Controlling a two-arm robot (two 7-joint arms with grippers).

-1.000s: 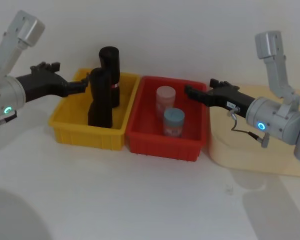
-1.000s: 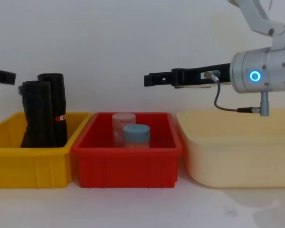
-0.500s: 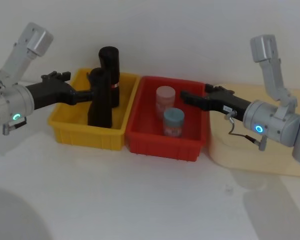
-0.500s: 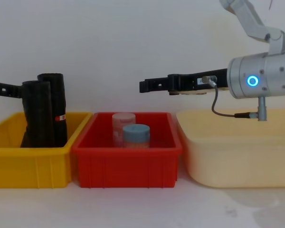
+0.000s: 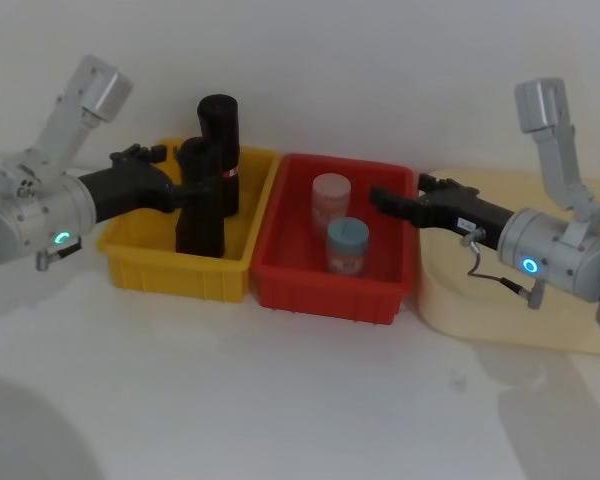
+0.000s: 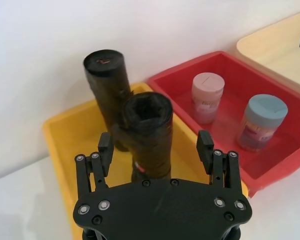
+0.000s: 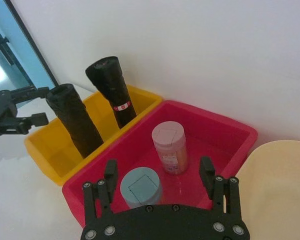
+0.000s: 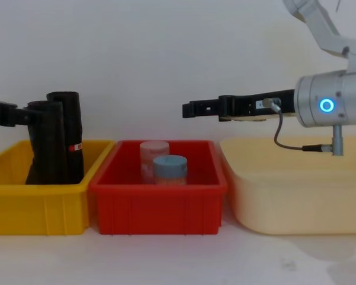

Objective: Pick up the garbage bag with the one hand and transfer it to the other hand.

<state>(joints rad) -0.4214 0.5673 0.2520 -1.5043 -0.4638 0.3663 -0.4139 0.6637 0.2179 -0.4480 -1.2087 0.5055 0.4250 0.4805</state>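
At the left end of the worktop point(image 5: 280, 400), the left gripper point(image 6: 155, 142), on the arm with the teal-green ring, reaches sideways into the yellow bin point(image 5: 170, 265) at the height of the garbage bag's point(image 5: 200, 215) top. Its two fingers point(image 6: 106, 146) are spread wide, one on either side of the roll's upper end. The left wrist view shows a little space between each pad and the plastic, so the gripper is released and grasps nothing. The garbage bag stands nearly upright inside the yellow bin, its base on the bin floor and its hollow top rising above the rim. Just behind it, in the same bin, stands the slimmer roll point(image 5: 220, 125), which carries a red-and-white band. A red bin point(image 5: 325, 295) sits beside the yellow one, touching it, and holds a pink jar point(image 5: 331, 195) and, nearer the robot, a blue-lidded jar point(image 5: 347, 240). The right gripper point(image 8: 187, 109), on the arm with the blue ring and grey cable loop, hangs level in the air, higher than the bins, with its tips above the right side of the red bin. Its fingers are likewise spread and hold nothing, well apart from the garbage bag. Below that arm lies a cream tub point(image 8: 285, 196) at the worktop's right end.
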